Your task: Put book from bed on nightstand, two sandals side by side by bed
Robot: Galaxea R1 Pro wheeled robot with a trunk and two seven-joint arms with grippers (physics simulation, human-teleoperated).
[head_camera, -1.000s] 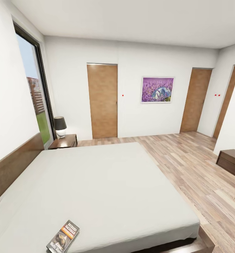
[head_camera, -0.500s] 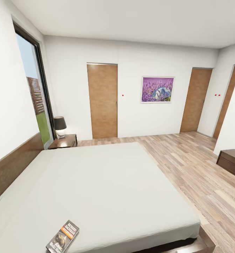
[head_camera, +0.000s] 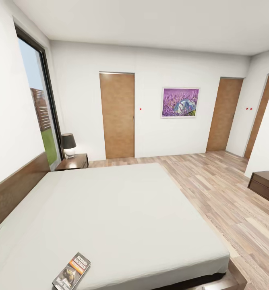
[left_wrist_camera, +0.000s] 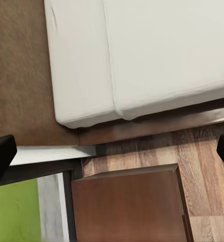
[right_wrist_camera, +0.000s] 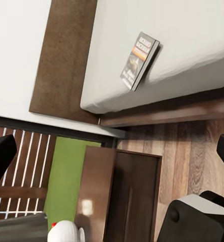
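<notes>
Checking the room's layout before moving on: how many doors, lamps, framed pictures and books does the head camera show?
Doors: 3
Lamps: 1
Framed pictures: 1
Books: 1
Total: 6

We see white walls point(head_camera: 90, 100) around pale wood-plank floor point(head_camera: 223, 193), a tall window point(head_camera: 40, 108) at the frame's left, three brown doors, a purple picture point(head_camera: 180, 102) at centre, and a dark cabinet point(head_camera: 265, 186) at right.

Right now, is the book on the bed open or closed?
Closed. The book lies flat on the bed near its edge, front cover up, no pages showing.
</notes>
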